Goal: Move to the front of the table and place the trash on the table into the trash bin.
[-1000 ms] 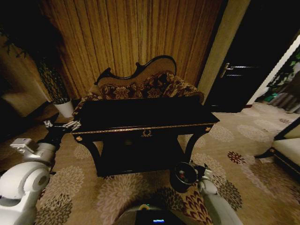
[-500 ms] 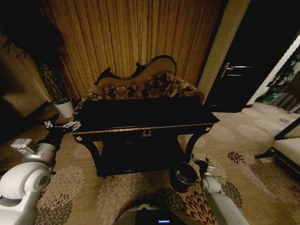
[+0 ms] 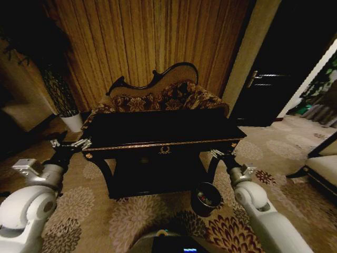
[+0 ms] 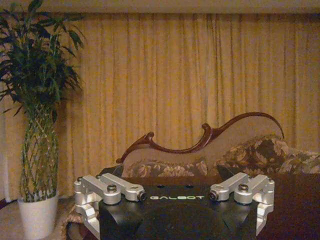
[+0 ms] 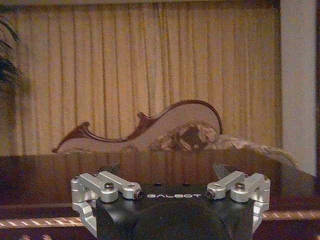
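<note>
left claw [image 3: 67, 143] open, table [image 3: 163, 126] left end | right claw [image 3: 220, 154] open, right end | both marked GALBOT

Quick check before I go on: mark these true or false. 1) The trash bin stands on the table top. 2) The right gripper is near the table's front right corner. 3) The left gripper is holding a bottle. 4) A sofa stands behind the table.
1) False: the trash bin sits on the carpet, lower than the table, by its right leg.
2) True: the right gripper is there.
3) False: the left gripper, by the front left corner, is open and empty.
4) True: the sofa.
</note>
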